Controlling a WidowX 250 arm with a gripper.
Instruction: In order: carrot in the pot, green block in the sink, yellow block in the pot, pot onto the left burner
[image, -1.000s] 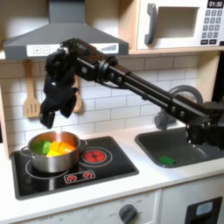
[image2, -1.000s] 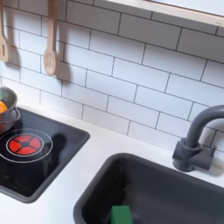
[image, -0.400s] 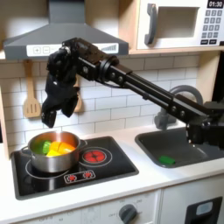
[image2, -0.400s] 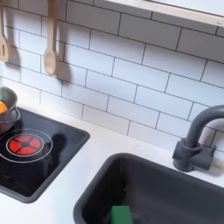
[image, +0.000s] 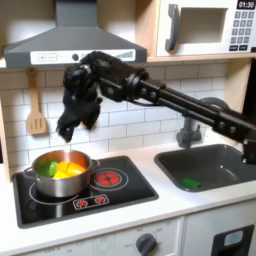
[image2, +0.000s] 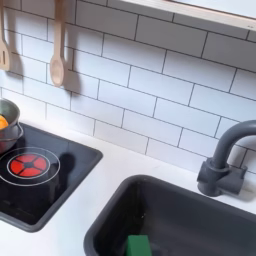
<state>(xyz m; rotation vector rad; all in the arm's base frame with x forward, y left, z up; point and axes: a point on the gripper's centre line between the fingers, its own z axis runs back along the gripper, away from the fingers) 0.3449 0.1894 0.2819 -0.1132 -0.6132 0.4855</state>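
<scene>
The steel pot (image: 58, 174) stands on the black stove (image: 125, 196), over the burner at the first exterior view's left. In it lie the yellow block (image: 65, 172) and the orange carrot (image: 77, 167). My gripper (image: 69, 129) hangs above the pot, clear of it, and looks open and empty. The green block (image: 190, 183) lies on the floor of the dark sink (image: 222, 160). The second exterior view has the pot's rim (image2: 8, 112) at its left edge, the free burner (image2: 30, 164), and the green block (image2: 138, 246) in the sink (image2: 200, 205).
Wooden utensils (image: 37, 108) hang on the tiled wall behind the stove. The curved faucet (image2: 222, 158) stands behind the sink. A range hood (image: 70, 38) and a microwave (image: 205, 28) sit overhead. The arm (image: 170, 98) stretches across above the counter.
The gripper has moved a little to the first exterior view's right. The arm's lower part has shifted right. Pot and blocks have not moved.
</scene>
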